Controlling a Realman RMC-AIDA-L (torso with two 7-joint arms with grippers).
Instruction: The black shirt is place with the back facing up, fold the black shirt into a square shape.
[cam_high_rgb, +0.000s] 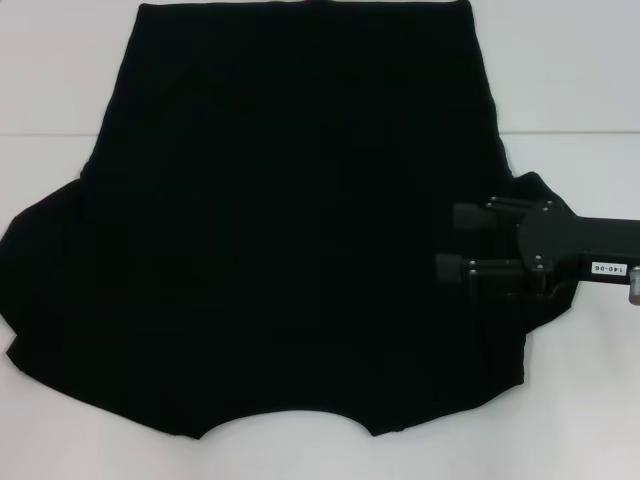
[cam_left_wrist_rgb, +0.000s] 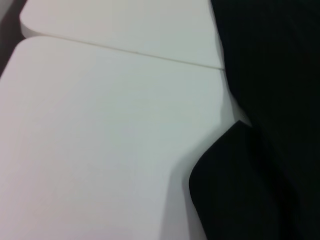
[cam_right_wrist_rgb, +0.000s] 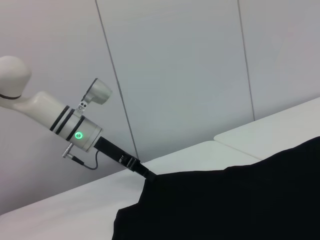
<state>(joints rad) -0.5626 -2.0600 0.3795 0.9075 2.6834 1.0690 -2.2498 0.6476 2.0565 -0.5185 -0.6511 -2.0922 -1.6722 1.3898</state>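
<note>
The black shirt (cam_high_rgb: 290, 230) lies spread flat on the white table (cam_high_rgb: 570, 80), plain side up, with its hem at the far edge and its neckline toward me. My right gripper (cam_high_rgb: 462, 243) reaches in from the right over the shirt's right sleeve (cam_high_rgb: 540, 192), its two fingers apart and open. The head view does not show my left gripper. The right wrist view shows the left gripper (cam_right_wrist_rgb: 142, 170) at the shirt's (cam_right_wrist_rgb: 240, 205) far edge, its tip pinching the cloth. The left wrist view shows the shirt's left sleeve (cam_left_wrist_rgb: 235, 190) and part of its body on the table (cam_left_wrist_rgb: 100, 140).
A seam (cam_high_rgb: 570, 132) runs across the table where two white tabletops meet. Bare white surface lies on both sides of the shirt. Grey wall panels (cam_right_wrist_rgb: 180, 75) stand behind the table.
</note>
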